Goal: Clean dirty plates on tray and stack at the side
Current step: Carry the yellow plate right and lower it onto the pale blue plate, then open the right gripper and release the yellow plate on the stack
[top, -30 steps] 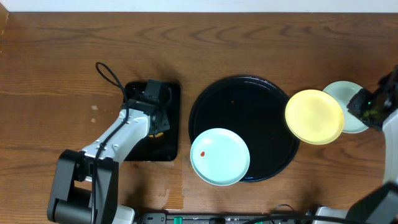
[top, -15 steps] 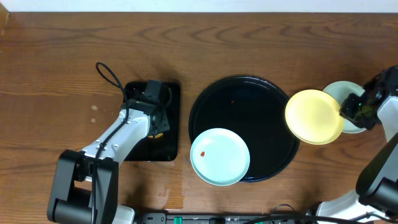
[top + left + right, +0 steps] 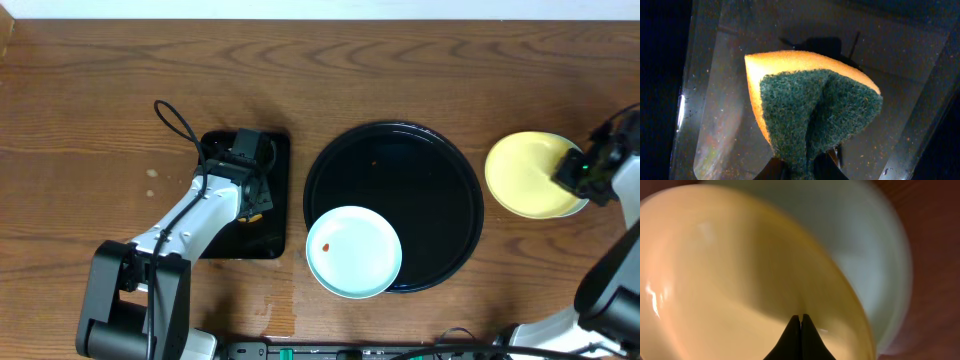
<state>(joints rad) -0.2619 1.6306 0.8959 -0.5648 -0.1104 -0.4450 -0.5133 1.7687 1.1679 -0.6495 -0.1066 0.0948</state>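
Observation:
A pale yellow plate (image 3: 530, 175) lies on top of a mint-blue plate (image 3: 865, 245) on the table, right of the round black tray (image 3: 420, 170). My right gripper (image 3: 573, 170) is over the yellow plate's right side. In the right wrist view its fingers (image 3: 801, 317) are shut tip to tip above the yellow plate (image 3: 730, 270), with nothing between them. Another mint-blue plate (image 3: 353, 252) with a red speck sits on the tray's front left, overhanging the rim. My left gripper (image 3: 807, 170) is shut on a folded yellow-and-green sponge (image 3: 810, 105).
The left gripper (image 3: 252, 195) hangs over a small rectangular black tray (image 3: 225, 240) left of the round tray. A black cable loops behind it (image 3: 175, 120). A tiny red crumb (image 3: 374, 163) lies on the round tray. Bare wood table all around.
The yellow plate has moved right, off the round tray's edge and onto the mint-blue plate beside it. The right gripper's fingers have closed together. The left arm has not moved.

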